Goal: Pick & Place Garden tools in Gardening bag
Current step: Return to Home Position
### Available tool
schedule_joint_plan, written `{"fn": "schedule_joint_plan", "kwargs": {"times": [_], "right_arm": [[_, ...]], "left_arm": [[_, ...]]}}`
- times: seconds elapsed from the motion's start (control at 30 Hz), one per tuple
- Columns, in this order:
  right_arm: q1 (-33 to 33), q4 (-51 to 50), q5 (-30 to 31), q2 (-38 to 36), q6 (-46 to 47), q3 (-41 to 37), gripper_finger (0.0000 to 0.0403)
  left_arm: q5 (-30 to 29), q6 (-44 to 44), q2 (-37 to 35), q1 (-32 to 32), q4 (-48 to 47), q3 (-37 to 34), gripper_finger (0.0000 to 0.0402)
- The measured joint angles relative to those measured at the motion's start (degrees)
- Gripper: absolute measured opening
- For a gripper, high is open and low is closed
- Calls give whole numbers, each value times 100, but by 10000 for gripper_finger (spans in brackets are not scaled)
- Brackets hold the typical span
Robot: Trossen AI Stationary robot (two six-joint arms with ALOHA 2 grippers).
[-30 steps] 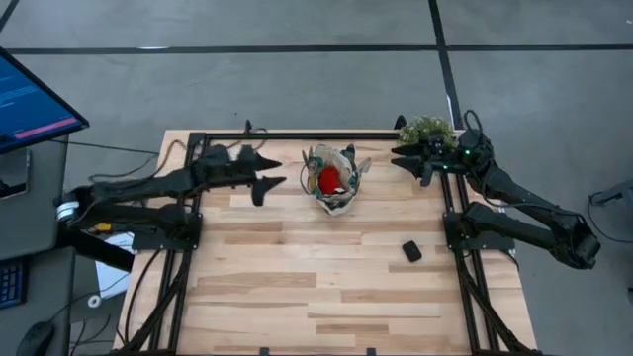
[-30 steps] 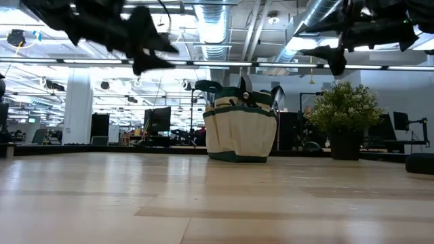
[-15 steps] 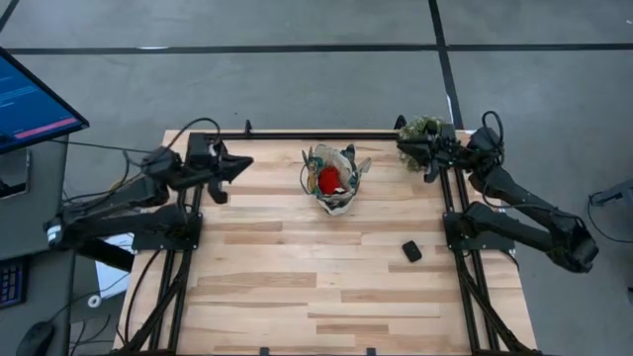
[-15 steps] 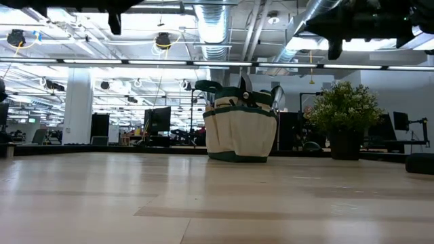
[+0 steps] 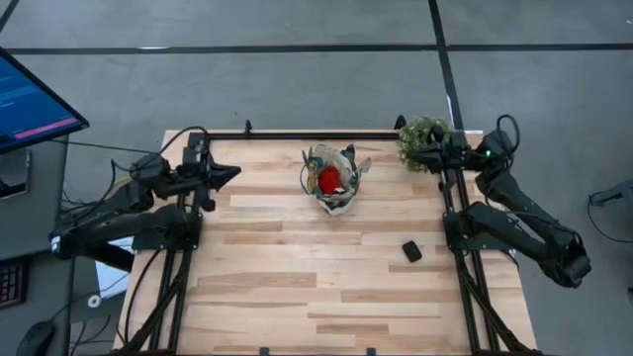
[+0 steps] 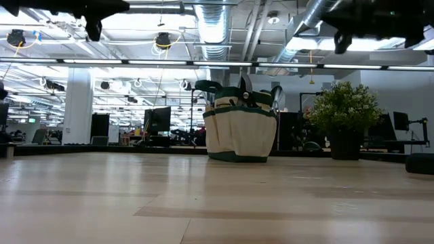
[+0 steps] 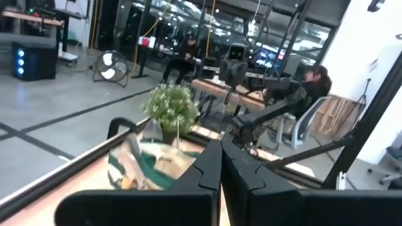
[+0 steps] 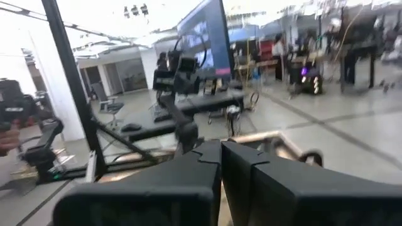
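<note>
Peering overhead reveals red glove [image 5: 329, 179] inside bag [image 5: 334, 205]; wrist views show both jaws clenched.

The gardening bag [image 5: 334, 190] stands upright on the far half of the table [image 5: 297, 267], about midway between left and right. It is a small beige canvas tote with dark green trim at the rim and base, and its dark loop handles [image 6: 205, 86] rise above the open mouth. Inside it lies a red glove [image 5: 328, 179], and the garden tools [image 5: 350, 158] are packed around the glove, their pale handles and metal heads sticking up and outward past the rim.
</note>
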Motion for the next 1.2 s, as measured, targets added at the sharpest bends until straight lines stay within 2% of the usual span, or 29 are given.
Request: {"fn": "schedule_joint_plan", "kwargs": {"times": [0.17, 0.4, 0.5, 0.63, 0.93, 1.2], "right_arm": [[165, 20, 151, -411, 241, -840, 1], [881, 1829, 971, -1116, 1703, -2178, 1], [1279, 2128, 1482, -1438, 1972, -2551, 0], [1738, 1970, 1921, -1801, 1882, -2552, 0], [2451, 1812, 2081, -2388, 2028, -2552, 0], [3269, 838, 2688, -2555, 1722, -2552, 0]], "left_arm": [[-69, -39, -442, 0, -10, -369, 2], [-96, -341, -877, 0, 3, -807, 2], [-139, -372, -933, 0, 11, -1011, 2], [-153, -512, -942, 0, 94, -1321, 2], [85, -817, -950, 0, 591, -1976, 3], [289, -1222, -950, -2, 1129, -2565, 3]]}}
